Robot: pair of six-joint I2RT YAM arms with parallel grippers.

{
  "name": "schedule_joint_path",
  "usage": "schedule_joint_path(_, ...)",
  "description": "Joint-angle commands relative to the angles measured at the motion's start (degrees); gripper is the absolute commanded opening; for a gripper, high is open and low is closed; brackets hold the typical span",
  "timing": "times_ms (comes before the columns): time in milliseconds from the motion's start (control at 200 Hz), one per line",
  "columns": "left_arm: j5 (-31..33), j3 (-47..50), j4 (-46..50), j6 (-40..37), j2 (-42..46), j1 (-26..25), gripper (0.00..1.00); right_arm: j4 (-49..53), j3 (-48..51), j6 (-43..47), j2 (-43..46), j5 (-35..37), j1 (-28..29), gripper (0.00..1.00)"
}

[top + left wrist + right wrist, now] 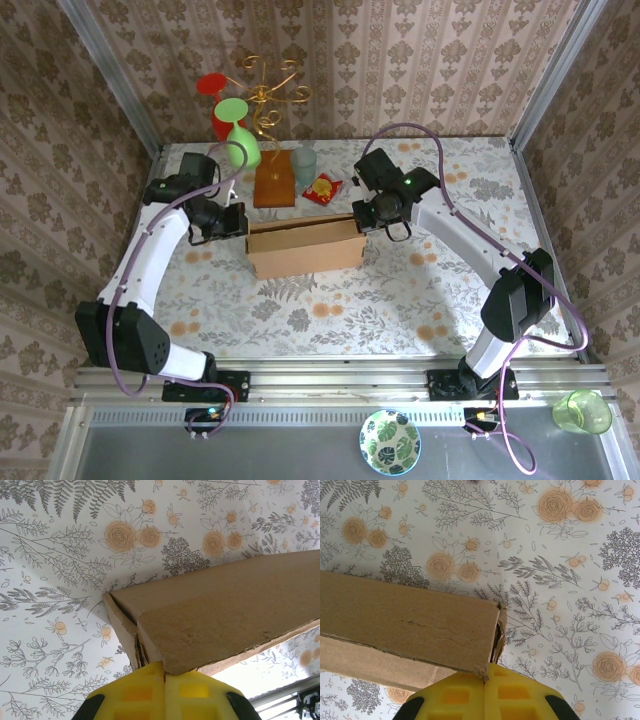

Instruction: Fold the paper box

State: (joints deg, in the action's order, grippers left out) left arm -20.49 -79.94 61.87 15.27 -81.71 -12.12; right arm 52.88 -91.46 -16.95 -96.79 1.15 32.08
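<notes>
The paper box (305, 247) is a brown cardboard mailer folded into a shallow long shape, lying in the middle of the flowered table. My left gripper (243, 222) is at its left end and my right gripper (357, 215) at its right end. In the left wrist view the yellow fingers meet at the left gripper (164, 669), shut, with the paper box (225, 605) corner resting right at their tips. The right gripper (485, 672) is likewise shut, its tips touching the paper box (405, 625) at its end corner, where the layered end flaps show.
Behind the box stand a wooden block (274, 180) carrying a gold wire stand (268, 85), a green goblet (243, 145), a red cup (212, 85), a pale tumbler (304, 165) and a snack packet (323, 187). A leaf-patterned plate (390, 440) and green cup (582, 410) sit on the front ledge.
</notes>
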Motion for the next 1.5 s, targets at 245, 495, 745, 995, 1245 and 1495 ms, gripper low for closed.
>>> schedule_joint_path(245,-4.4,-0.5,3.9,0.2,-1.1,0.5,0.00,4.0,-0.3,-0.9,-2.2,-0.4,0.3,0.00)
schedule_joint_path(495,-3.1,6.1,-3.7,1.1,3.1,0.4,0.00,-1.5,4.4,0.0,0.9,-0.6,0.4,0.00)
schedule_joint_path(745,-1.9,10.6,-7.8,1.3,5.9,-0.3,0.00,-7.1,10.5,2.0,4.7,-0.4,0.4,0.00)
schedule_joint_path(995,1.6,14.6,-10.9,1.5,8.8,-1.9,0.00,-7.7,12.1,2.1,5.0,-0.9,0.4,0.00)
schedule_joint_path(1245,3.1,16.9,-11.6,1.5,9.5,-2.1,0.00,-6.3,11.5,2.2,5.4,-0.7,0.4,0.00)
schedule_joint_path(1495,4.5,17.1,-11.9,2.5,9.4,-2.8,0.00,-2.8,7.6,-4.2,6.3,-2.7,0.4,0.28)
